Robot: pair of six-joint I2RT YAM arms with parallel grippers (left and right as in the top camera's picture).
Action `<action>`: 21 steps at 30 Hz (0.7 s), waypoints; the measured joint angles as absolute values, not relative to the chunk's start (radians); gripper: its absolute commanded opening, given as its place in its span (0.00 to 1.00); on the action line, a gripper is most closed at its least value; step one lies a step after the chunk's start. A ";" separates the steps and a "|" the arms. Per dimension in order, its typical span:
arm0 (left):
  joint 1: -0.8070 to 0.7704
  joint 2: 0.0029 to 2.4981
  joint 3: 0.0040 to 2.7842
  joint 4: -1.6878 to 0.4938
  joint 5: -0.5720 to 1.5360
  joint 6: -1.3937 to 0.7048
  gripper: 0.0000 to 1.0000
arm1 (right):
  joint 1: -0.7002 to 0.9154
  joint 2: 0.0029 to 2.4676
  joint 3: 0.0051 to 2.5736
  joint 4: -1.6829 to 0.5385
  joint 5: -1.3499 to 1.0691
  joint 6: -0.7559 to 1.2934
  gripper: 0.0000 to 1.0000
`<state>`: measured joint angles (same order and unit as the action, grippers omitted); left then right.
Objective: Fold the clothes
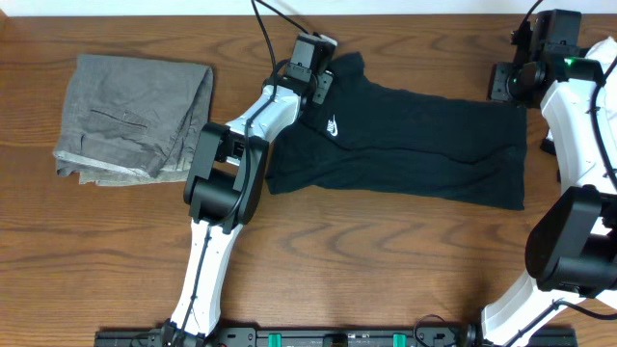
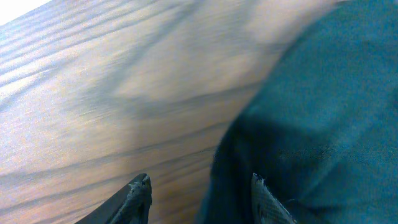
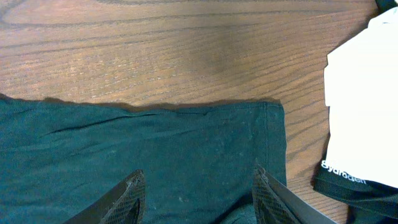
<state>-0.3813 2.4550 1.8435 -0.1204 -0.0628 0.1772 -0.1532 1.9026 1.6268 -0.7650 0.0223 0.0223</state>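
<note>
Right wrist view, closest in: right gripper (image 3: 199,173), jaws roughly half apart, nothing between them. Both fingertips hover over the hem end of the black T-shirt (image 3: 155,155), near its far corner. White garment (image 3: 360,112) just beside that corner.

Left gripper (image 2: 200,180): jaws likewise parted and empty, one finger over bare table (image 2: 93,93), the other over the shirt's edge.

Overhead: shirt lies flat mid-table, collar left, hem right, logo up. Grey trousers (image 1: 135,116) sit folded at far left, well apart.

Step, as I judge it: setting up the shirt's first fold, one gripper at each far end. Next move calls for the right to descend to the cloth, where the left already is, and for both to pinch the far edge only, and carry it across evenly.

Left arm reaches forward to the collar end, wrist pitched down. Right arm bends up the table's right side.
</note>
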 measured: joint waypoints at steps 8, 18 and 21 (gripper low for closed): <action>-0.376 2.455 1.860 -0.191 -0.237 0.104 0.53 | -0.153 1.903 1.626 -0.766 0.022 0.022 0.55; -0.366 2.436 1.856 -0.212 -0.277 0.026 0.54 | -0.153 1.903 1.626 -0.764 0.022 0.022 0.55; -0.366 2.394 1.850 -0.210 -0.275 0.025 0.54 | -0.153 1.903 1.626 -0.761 0.022 0.022 0.56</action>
<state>-0.3664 2.3936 1.8496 -0.2100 -0.2749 0.0250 -0.1532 1.9026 1.6264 -0.7612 0.0223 0.0223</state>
